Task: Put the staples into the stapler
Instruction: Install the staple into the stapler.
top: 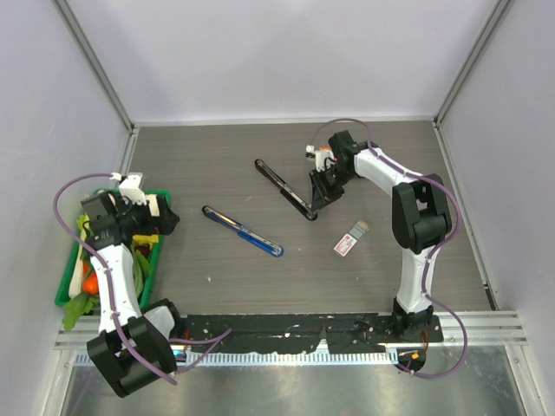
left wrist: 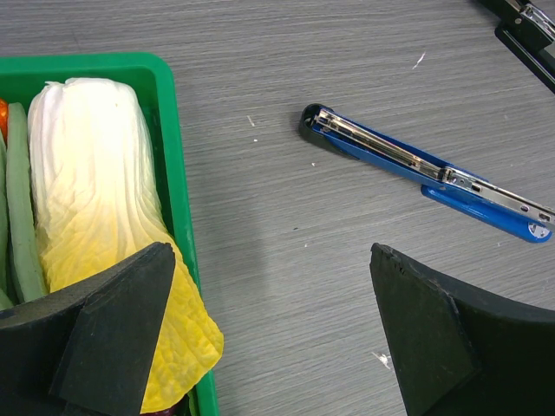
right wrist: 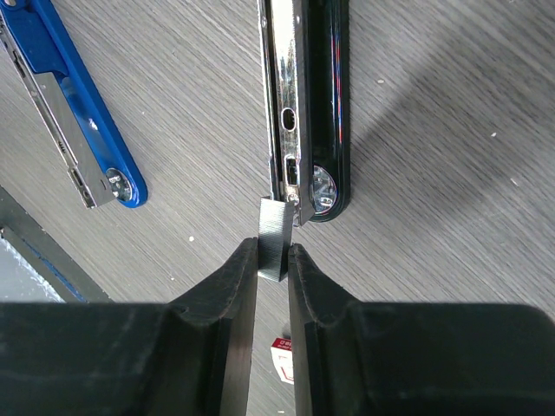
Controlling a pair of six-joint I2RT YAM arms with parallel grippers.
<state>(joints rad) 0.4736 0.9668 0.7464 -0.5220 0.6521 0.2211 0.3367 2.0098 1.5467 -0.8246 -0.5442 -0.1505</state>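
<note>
One idle, one busy: the left pincer hangs spread wide and empty, probably parked clear of the work; by its left finger sits a green plastic basket holding a napa cabbage; ahead to its right lies an unfolded blue metal stapler. The slim glossy black stapler lies opened flat just ahead of the right pincer, chrome channel up for loading; that pincer is clamped on a thin grey metal strip of staples, tip at the channel's near end, seemingly aimed to slide in; contact is hard to judge. Between its fingers, a white-and-red cardboard box shows only a corner.
</note>
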